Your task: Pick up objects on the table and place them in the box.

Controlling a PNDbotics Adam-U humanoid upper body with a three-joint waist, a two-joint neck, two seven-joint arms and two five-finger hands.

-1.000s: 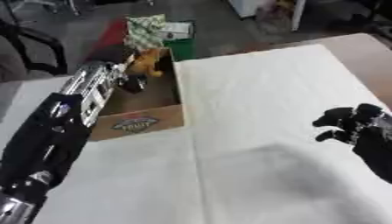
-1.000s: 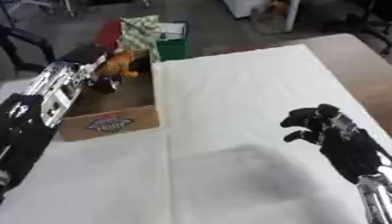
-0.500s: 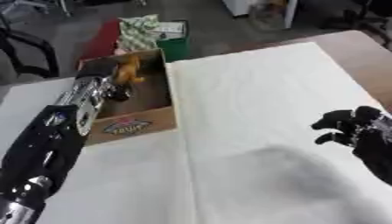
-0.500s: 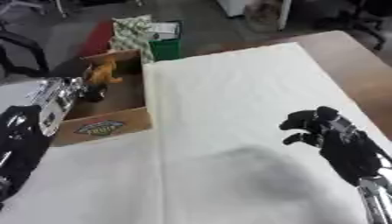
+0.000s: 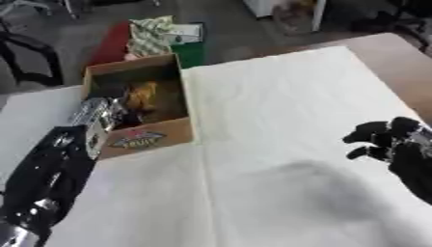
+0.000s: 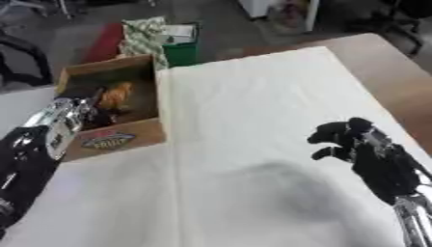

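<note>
Left hand (image 5: 110,113) reaching into box (image 5: 143,137), fingers unclear, right hand (image 6: 358,144) hovering above cloth, fingers curled, empty

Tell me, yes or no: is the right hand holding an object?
No. The right hand hovers over the bare white cloth with its fingers curled and nothing in them.
</note>
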